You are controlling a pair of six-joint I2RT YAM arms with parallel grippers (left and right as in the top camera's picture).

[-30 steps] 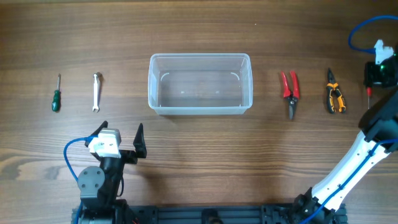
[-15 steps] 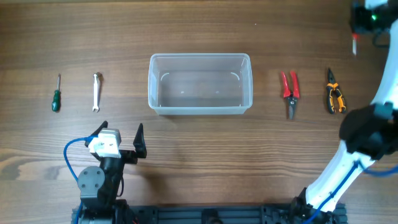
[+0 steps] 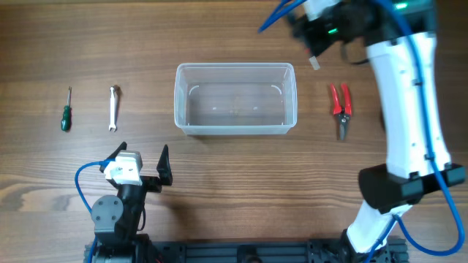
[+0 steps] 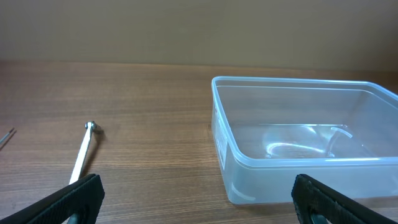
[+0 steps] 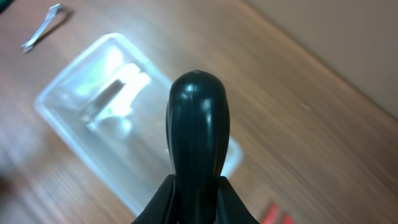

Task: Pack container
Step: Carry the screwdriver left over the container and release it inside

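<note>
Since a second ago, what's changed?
Right gripper, still shut on a dark-handled tool, swung from the table's right edge leftward to near the far right corner of the container. Left gripper, container, green screwdriver, wrench, red pliers unmoved.

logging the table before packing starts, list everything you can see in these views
container: one, clear, centre of the table, empty
screwdriver: one, green handle, far left
wrench: one, silver, between the screwdriver and the container
pliers: one, red handles, right of the container
black-handled tool: one, black, held up by the right gripper
table: one, brown wood, under everything
left gripper: one, black, open, low near the table's front edge
right gripper: one, dark, shut on the black-handled tool, by the container's far right corner
</note>
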